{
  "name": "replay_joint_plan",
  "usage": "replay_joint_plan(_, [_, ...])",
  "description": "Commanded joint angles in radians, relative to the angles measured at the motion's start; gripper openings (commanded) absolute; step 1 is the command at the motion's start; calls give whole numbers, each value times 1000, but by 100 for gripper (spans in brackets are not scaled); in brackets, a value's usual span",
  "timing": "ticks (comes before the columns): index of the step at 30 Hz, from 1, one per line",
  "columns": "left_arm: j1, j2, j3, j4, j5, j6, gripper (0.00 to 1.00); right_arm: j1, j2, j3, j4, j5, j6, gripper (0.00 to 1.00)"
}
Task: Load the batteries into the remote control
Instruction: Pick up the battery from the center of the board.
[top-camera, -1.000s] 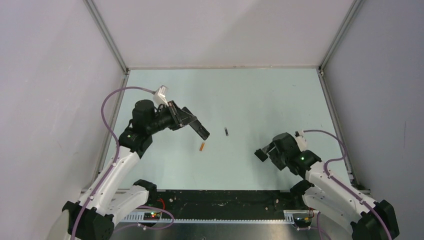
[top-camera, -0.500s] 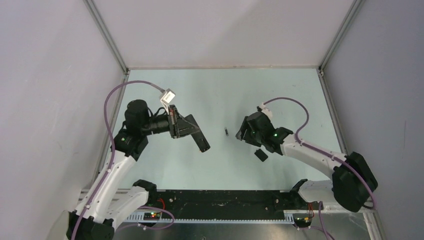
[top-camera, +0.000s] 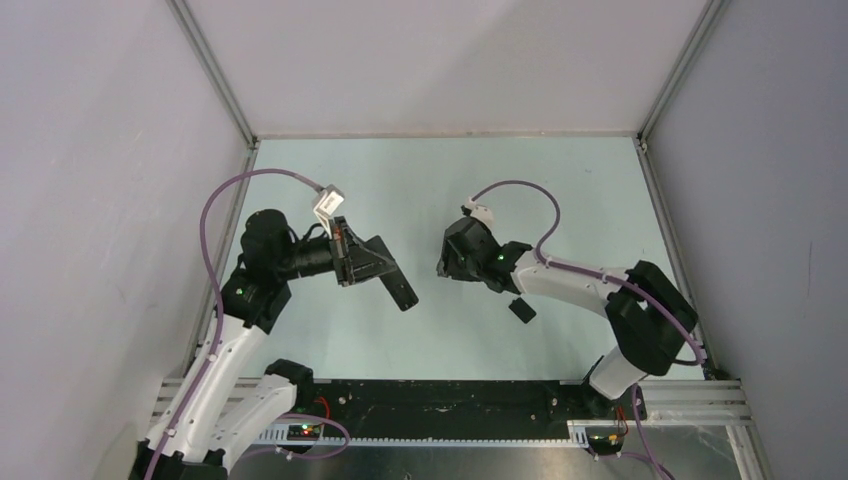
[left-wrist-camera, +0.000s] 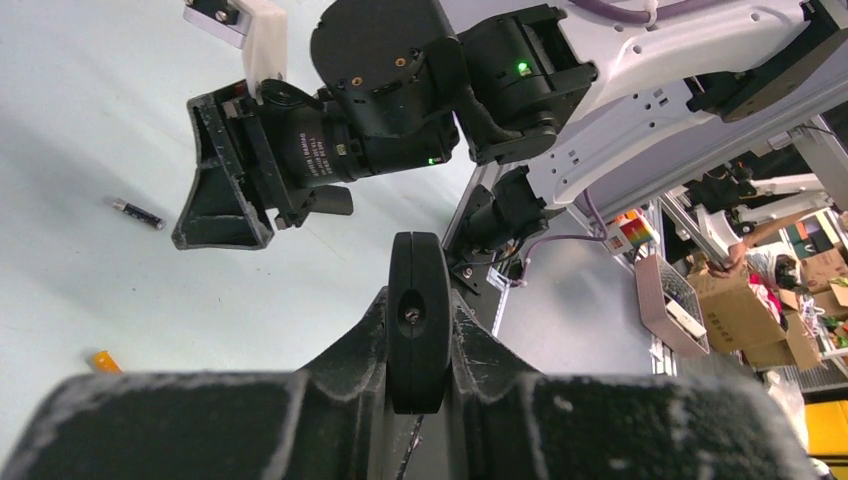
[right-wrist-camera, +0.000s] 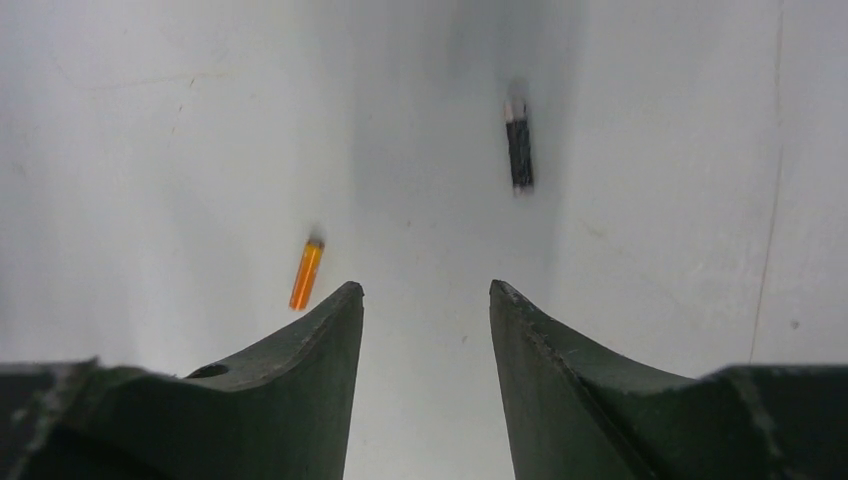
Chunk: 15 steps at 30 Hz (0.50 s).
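Observation:
My left gripper (top-camera: 383, 270) is shut on the remote control (top-camera: 403, 289), a slim black bar that sticks out towards the table's middle. The left wrist view shows the remote (left-wrist-camera: 418, 270) end-on between the fingers (left-wrist-camera: 365, 330). My right gripper (top-camera: 447, 262) is open and empty, low over the table's middle. In the right wrist view the dark battery (right-wrist-camera: 518, 150) lies ahead to the right and the orange battery (right-wrist-camera: 307, 273) lies by the left fingertip (right-wrist-camera: 345, 300). Both batteries, dark (left-wrist-camera: 137, 213) and orange (left-wrist-camera: 105, 361), show in the left wrist view. In the top view neither shows.
A small black squarish cover piece (top-camera: 520, 310) lies on the pale green table (top-camera: 560, 190) beneath the right forearm. Grey walls with metal rails (top-camera: 215, 80) close in the left, back and right sides. A black strip (top-camera: 450, 400) runs along the near edge.
My right arm swung from the front right to the table's middle and left the black cover piece lying there. My left gripper turned a little with the remote.

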Motion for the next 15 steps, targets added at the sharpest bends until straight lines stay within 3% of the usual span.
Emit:
replay_joint_plan(1, [2, -20, 2, 16, -41, -29, 0, -15, 83, 96, 0, 126, -152, 56])
replay_joint_plan(6, [3, -14, -5, 14, -57, -26, 0, -94, 183, 162, 14, 6, -374, 63])
replay_joint_plan(11, [3, 23, -1, 12, 13, -2, 0, -133, 258, 204, -11, -55, -488, 51])
replay_joint_plan(15, [3, 43, 20, 10, 53, 23, 0, -122, 273, 213, 32, -74, -550, 50])
